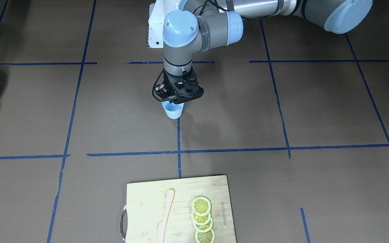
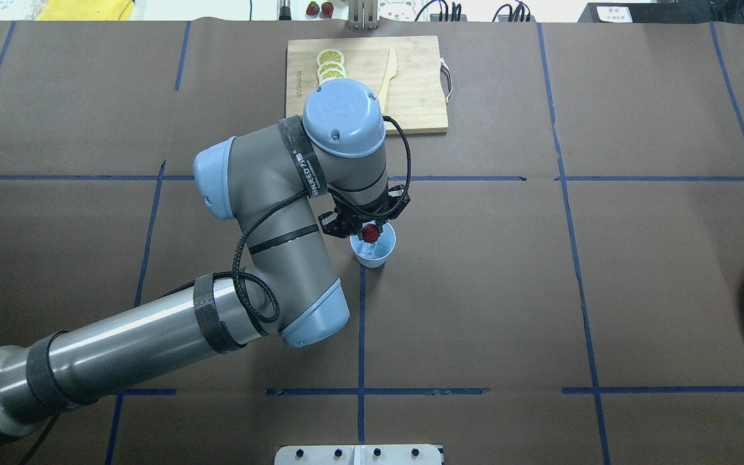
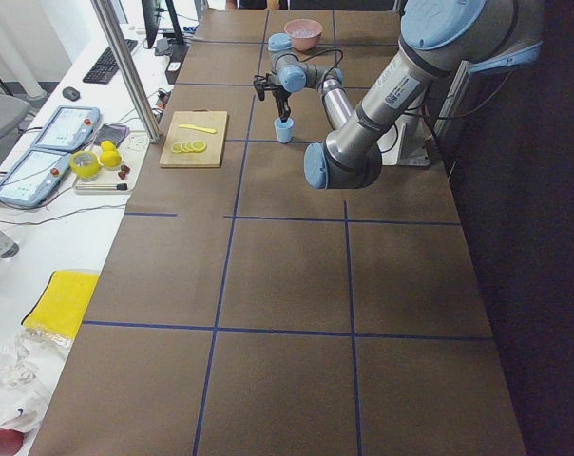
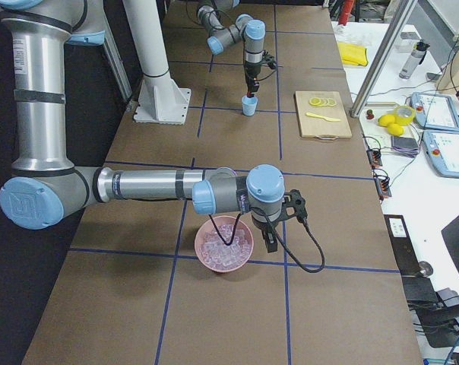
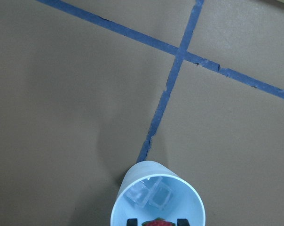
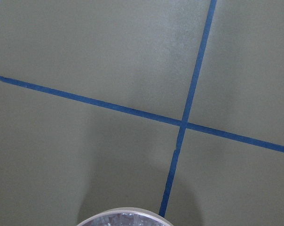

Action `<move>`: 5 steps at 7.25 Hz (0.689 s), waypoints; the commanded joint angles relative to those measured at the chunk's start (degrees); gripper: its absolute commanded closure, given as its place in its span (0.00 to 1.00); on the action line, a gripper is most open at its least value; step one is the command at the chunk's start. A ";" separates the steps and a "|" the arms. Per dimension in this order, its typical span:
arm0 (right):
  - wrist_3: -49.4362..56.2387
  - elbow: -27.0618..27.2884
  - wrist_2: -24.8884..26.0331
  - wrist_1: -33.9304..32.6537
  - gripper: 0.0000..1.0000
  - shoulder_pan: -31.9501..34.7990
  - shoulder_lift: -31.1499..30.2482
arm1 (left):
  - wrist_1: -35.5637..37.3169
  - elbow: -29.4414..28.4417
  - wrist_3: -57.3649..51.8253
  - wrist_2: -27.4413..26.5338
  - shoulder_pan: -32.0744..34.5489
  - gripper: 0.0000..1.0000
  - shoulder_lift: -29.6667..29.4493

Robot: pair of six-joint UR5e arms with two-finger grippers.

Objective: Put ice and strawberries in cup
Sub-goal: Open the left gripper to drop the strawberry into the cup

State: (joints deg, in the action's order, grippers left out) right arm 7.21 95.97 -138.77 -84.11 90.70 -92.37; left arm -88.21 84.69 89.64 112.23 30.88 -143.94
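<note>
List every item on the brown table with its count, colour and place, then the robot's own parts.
cup: one, pale blue, near the table's centre.
ice: two clear cubes inside the cup; many more in the bowl.
strawberry: one, red, held just over the cup's mouth.
bowl: one, pink, at the table's end on the robot's right.
cutting board: one, pale wood, at the table edge farthest from the robot.
lemon slices: four, yellow, overlapping on the board.
knife: one, pale, on the board beside the slices.
left arm: grey and blue, jaws shut on the strawberry.
right arm: grey and blue, beside the bowl; state of its jaws unclear.
</note>
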 commanded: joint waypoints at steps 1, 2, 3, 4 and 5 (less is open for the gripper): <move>0.00 0.01 -0.01 0.00 0.01 0.00 0.00 | -0.03 -0.05 -0.08 -0.08 -0.03 0.90 -0.03; 0.00 -0.08 -0.01 0.00 0.01 0.00 0.00 | -1.16 -0.13 0.01 -0.08 -0.03 0.62 0.06; 0.00 -0.08 -0.01 0.00 0.01 0.00 0.00 | -1.61 -0.14 -0.34 -0.17 -0.03 0.10 0.24; 0.00 -0.08 -0.01 0.00 0.01 0.00 -0.09 | -1.61 0.04 -0.43 -0.17 -0.03 0.00 0.24; 0.00 -0.08 -0.01 0.00 0.01 0.00 -0.09 | -1.61 0.04 -0.51 -0.52 -0.03 0.00 0.24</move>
State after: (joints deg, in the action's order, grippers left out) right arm 7.21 95.90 -138.78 -84.11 90.70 -92.43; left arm -89.73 84.67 89.25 111.98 30.85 -143.73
